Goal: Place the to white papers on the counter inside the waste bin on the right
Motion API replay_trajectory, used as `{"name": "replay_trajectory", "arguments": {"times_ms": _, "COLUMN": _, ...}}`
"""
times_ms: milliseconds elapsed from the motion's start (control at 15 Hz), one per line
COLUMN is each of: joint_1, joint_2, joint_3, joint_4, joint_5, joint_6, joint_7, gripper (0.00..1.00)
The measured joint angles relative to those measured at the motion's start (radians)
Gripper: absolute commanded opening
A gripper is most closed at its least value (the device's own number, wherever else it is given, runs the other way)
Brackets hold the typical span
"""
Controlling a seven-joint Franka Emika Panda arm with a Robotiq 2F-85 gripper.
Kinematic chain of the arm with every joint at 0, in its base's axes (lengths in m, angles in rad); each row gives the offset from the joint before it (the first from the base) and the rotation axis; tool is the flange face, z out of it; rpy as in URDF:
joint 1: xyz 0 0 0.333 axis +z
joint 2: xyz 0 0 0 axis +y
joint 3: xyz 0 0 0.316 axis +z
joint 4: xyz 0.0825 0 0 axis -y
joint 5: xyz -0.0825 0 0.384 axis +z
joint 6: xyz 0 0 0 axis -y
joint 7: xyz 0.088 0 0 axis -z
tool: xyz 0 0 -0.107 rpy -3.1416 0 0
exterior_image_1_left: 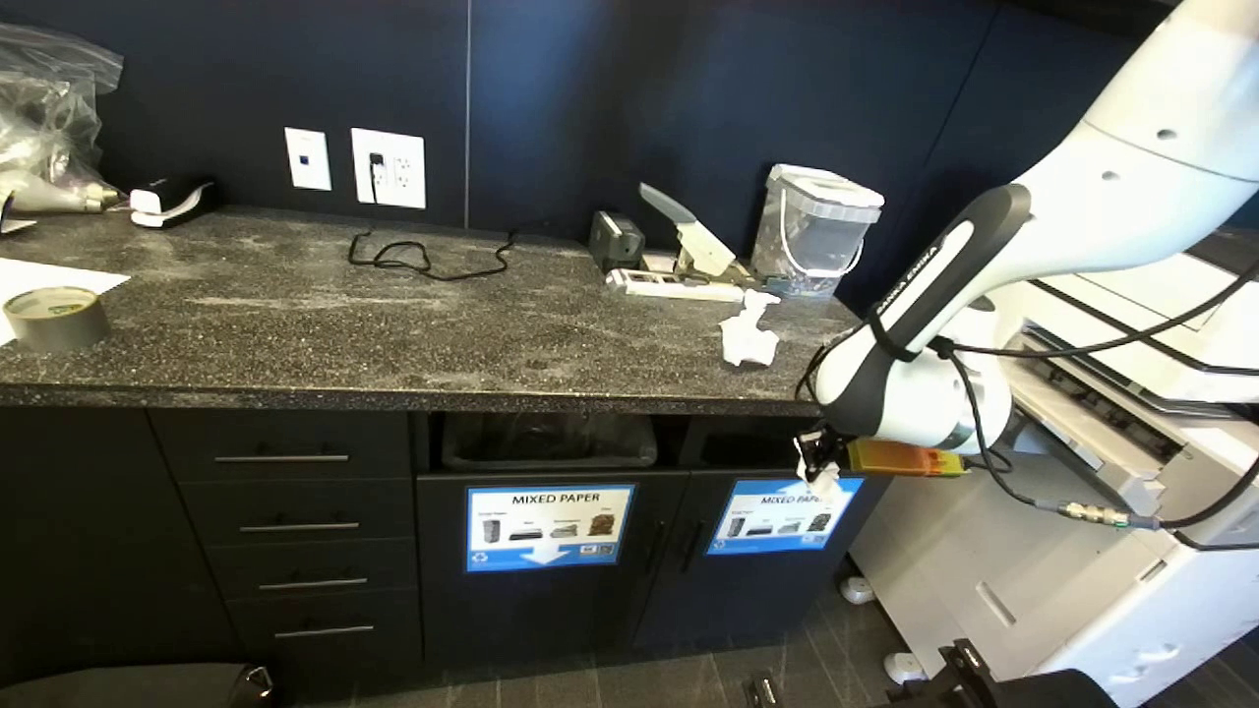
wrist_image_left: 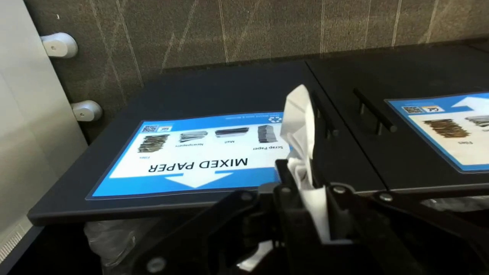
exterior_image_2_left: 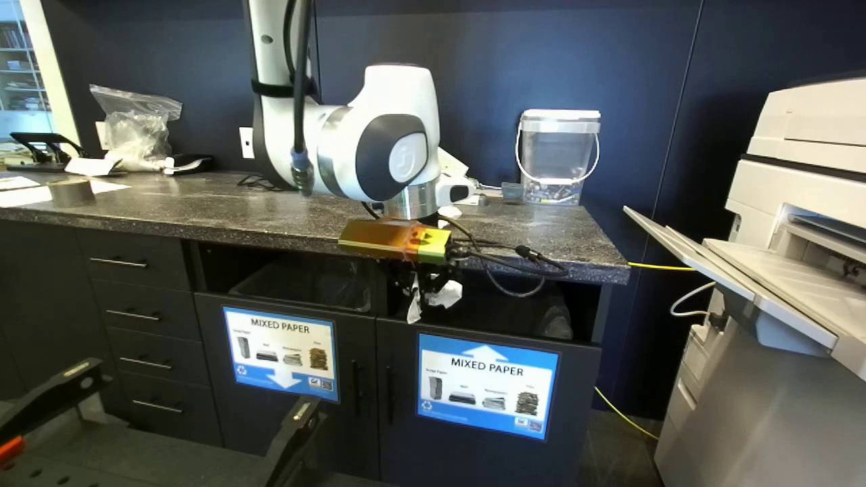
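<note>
My gripper [exterior_image_1_left: 816, 458] is shut on a crumpled white paper [exterior_image_2_left: 445, 294], which sticks out past the fingertips in the wrist view [wrist_image_left: 298, 114]. The gripper [exterior_image_2_left: 426, 281] hangs just off the counter's front edge, below the countertop. It is in front of the slot of the right waste bin [exterior_image_2_left: 487, 385], near its left end in that exterior view. In the wrist view the bin's blue sign [wrist_image_left: 198, 162] lies beyond the fingers [wrist_image_left: 300, 168]. The second white paper [exterior_image_1_left: 749, 339] stands on the counter [exterior_image_1_left: 443, 339] near its right end. It is mostly hidden behind the arm in an exterior view [exterior_image_2_left: 448, 214].
A similar bin slot with a whiter sign [exterior_image_1_left: 551, 526] is to the left. A translucent tub [exterior_image_1_left: 811, 231], a stapler [exterior_image_1_left: 698, 236] and a long white object [exterior_image_1_left: 674, 285] stand at the back. A printer [exterior_image_2_left: 751, 284] is at right. Tape [exterior_image_1_left: 56, 320] lies far left.
</note>
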Motion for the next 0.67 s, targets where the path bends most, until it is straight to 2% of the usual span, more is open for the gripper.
{"name": "replay_trajectory", "arguments": {"times_ms": 400, "joint_1": 0.014, "joint_2": 0.149, "joint_3": 0.002, "joint_4": 0.032, "joint_5": 0.0, "joint_6": 0.241, "joint_7": 0.093, "gripper": 0.13}}
{"name": "replay_trajectory", "arguments": {"times_ms": 667, "joint_1": 0.054, "joint_2": 0.249, "joint_3": -0.025, "joint_4": 0.101, "joint_5": 0.008, "joint_6": 0.332, "joint_7": 0.156, "gripper": 0.12}}
